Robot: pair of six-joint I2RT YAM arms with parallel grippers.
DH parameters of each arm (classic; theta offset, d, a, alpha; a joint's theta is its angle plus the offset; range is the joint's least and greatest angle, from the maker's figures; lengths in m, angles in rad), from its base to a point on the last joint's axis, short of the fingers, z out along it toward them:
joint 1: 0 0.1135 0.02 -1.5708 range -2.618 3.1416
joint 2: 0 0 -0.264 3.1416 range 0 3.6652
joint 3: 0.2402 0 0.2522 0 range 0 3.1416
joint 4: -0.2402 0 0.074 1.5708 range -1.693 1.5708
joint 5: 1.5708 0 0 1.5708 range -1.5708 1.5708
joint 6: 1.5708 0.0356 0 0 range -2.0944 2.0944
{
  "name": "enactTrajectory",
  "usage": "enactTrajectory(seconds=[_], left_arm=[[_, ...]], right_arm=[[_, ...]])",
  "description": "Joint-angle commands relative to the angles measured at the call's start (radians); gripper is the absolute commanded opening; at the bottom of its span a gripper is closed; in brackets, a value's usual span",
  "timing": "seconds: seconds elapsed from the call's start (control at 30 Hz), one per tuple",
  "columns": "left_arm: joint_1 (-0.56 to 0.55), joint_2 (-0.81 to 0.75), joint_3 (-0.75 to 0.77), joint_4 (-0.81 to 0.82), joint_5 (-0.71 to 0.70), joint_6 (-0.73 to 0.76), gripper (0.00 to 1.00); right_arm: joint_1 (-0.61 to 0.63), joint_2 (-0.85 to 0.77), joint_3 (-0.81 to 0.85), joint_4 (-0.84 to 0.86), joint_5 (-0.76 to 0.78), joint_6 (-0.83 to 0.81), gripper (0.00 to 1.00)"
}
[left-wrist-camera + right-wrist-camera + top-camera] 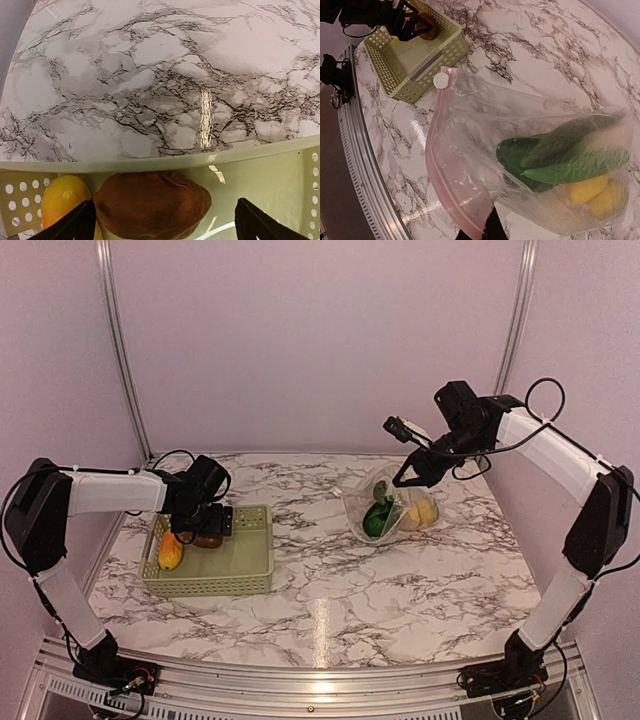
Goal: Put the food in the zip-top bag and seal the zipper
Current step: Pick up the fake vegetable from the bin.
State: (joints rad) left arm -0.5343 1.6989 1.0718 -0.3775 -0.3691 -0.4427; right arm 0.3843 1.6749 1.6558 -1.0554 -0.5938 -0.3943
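Note:
My left gripper [167,220] hangs open inside the pale green basket [260,175], its two fingers on either side of a brown potato-like lump [152,205] without touching it. A yellow-orange fruit [62,200] lies just left of the lump. My right gripper [487,232] is shut on the mouth edge of the zip-top bag [485,130] and holds it up off the marble. The pink zipper [440,165] curves open, with its white slider [440,80] at the far end. Inside the bag lie dark green pieces [570,137] and yellow fruits [590,192].
The basket [245,575] stands at the left of the marble table, the bag [395,505] at the right of centre. A metal rail [300,690] runs along the near edge. Purple walls close the back and sides.

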Motion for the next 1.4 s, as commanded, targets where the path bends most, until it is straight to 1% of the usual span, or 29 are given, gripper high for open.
enactTrajectory(seconds=[0.0,0.2,0.43,0.63,0.77,0.9,1.03,1.2,1.3,1.37], left_arm=[[0.009,0.05,0.043,-0.022,-0.032,0.046,0.99],[0.011,0.095,0.062,-0.04,-0.067,0.071,0.99],[0.011,0.149,0.076,-0.041,-0.07,0.085,0.99],[0.01,0.148,0.072,-0.034,-0.073,0.082,0.95],[0.011,0.119,0.065,-0.037,-0.062,0.082,0.91],[0.01,0.094,0.066,-0.056,-0.033,0.085,0.83],[-0.002,0.039,0.082,-0.111,0.017,0.068,0.76],[-0.06,-0.091,0.112,-0.131,0.072,0.046,0.74],[-0.118,-0.152,0.154,-0.103,0.122,0.051,0.73],[-0.163,-0.181,0.183,-0.057,0.16,0.059,0.73]], right_arm=[[0.007,-0.026,-0.001,0.003,-0.018,-0.012,0.0],[0.008,-0.02,0.001,0.002,-0.023,-0.012,0.0],[0.01,-0.014,0.004,0.0,-0.024,-0.012,0.0],[0.01,-0.01,0.001,0.0,-0.024,-0.014,0.0],[0.011,-0.005,0.005,0.0,-0.026,-0.014,0.0],[0.014,0.0,0.009,-0.001,-0.026,-0.014,0.0],[0.015,0.002,0.013,-0.003,-0.025,-0.014,0.0],[0.016,0.005,0.016,-0.004,-0.023,-0.014,0.0],[0.019,0.007,0.02,-0.007,-0.023,-0.014,0.0],[0.02,0.008,0.024,-0.008,-0.023,-0.014,0.0]])
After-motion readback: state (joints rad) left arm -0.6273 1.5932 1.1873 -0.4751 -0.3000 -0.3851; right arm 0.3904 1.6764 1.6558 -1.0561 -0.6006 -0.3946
